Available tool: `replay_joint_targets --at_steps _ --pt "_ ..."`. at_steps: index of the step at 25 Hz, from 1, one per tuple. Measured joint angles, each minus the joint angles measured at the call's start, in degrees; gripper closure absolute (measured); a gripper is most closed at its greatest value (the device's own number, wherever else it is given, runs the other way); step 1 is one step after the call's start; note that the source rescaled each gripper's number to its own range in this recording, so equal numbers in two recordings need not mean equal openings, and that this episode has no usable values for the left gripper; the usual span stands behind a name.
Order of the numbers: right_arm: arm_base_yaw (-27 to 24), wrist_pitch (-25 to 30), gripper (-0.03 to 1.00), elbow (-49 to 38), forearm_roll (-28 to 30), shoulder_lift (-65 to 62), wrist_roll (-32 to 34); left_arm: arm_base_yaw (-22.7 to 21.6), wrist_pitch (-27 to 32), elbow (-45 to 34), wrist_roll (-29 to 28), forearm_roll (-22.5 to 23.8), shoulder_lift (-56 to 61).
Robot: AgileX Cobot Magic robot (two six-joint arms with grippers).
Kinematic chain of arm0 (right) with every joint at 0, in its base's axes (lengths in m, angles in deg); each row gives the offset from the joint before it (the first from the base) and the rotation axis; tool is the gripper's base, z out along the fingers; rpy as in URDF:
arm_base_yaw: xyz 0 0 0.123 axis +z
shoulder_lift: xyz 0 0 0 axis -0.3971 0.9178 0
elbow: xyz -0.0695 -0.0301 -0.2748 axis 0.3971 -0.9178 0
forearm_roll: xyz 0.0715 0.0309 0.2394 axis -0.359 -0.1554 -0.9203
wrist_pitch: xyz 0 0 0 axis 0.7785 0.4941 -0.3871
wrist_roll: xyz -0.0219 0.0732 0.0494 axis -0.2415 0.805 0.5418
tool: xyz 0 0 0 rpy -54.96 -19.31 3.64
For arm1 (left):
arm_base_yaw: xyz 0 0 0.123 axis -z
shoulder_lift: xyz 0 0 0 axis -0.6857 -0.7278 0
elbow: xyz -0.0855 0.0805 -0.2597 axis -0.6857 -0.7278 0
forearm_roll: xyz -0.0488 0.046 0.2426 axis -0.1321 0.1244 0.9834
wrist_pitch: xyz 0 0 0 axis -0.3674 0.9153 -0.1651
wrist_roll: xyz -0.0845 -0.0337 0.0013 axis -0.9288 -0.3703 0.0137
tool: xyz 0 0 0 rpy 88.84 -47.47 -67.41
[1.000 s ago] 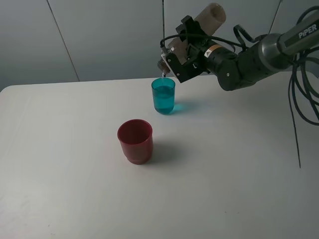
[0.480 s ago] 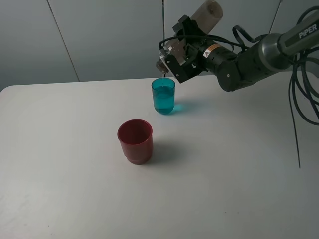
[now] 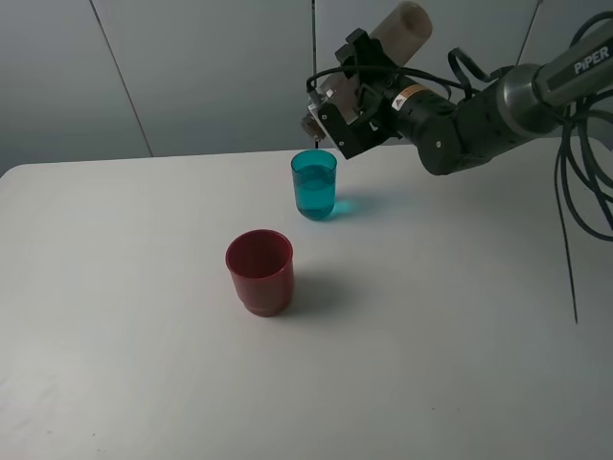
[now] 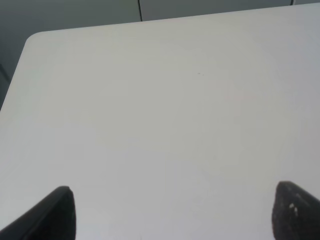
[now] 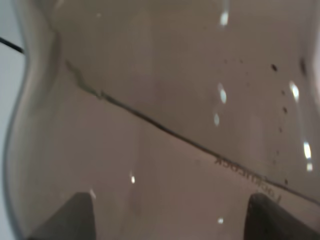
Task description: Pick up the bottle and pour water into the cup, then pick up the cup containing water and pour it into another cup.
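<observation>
Bottle (image 3: 401, 28) tilted over teal cup (image 3: 314, 184) — right gripper (image 3: 345, 91) clamped on it; white table (image 3: 144, 345), grey wall (image 3: 211, 67), seemingly panelled.

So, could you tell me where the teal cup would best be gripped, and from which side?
Probably mid-wall, coming in level from the left of the high view. The teal cup stands upright, open-topped and seemingly holding water, so a top grasp risks a spill. That left side is free; the tilted bottle hangs over its right.
</observation>
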Motion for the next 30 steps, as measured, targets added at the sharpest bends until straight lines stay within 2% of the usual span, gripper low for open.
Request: replay_joint_targets --at_steps 4,7,11,14,16,18,20,22,23,25,28,30 --pt "0.2 6.1 0.92 0.0 -3.1 -1.4 9.1 0.0 0.0 0.0 0.0 0.0 0.0" --pt "0.5 10.7 0.92 0.0 -4.7 -4.3 21.3 0.0 0.0 0.0 0.0 0.0 0.0" --pt "0.6 21.9 0.92 0.0 -4.3 -9.8 39.6 0.0 0.0 0.0 0.0 0.0 0.0" --pt "0.6 32.2 0.92 0.0 -2.2 -13.7 55.7 0.0 0.0 0.0 0.0 0.0 0.0" --pt "-0.1 38.6 0.92 0.0 1.0 -15.4 70.2 0.0 0.0 0.0 0.0 0.0 0.0" --pt "-1.6 41.9 0.92 -0.3 5.6 -16.5 87.1 0.0 0.0 0.0 0.0 0.0 0.0" --pt "-3.3 41.7 0.92 -1.9 10.8 -17.1 105.1 0.0 0.0 0.0 0.0 0.0 0.0" --pt "-5.2 37.6 0.92 -4.8 13.1 -17.8 117.0 0.0 0.0 0.0 0.0 0.0 0.0" --pt "-5.7 34.8 0.92 -6.6 13.4 -17.9 120.9 0.0 0.0 0.0 0.0 0.0 0.0" --pt "-6.7 29.0 0.92 -10.5 13.7 -17.9 124.1 0.0 0.0 0.0 0.0 0.0 0.0" --pt "-7.2 20.5 0.92 -16.2 13.6 -17.9 123.3 0.0 0.0 0.0 0.0 0.0 0.0" --pt "-7.5 13.9 0.92 -19.3 11.2 -17.3 122.2 0.0 0.0 0.0 0.1 0.0 0.0"
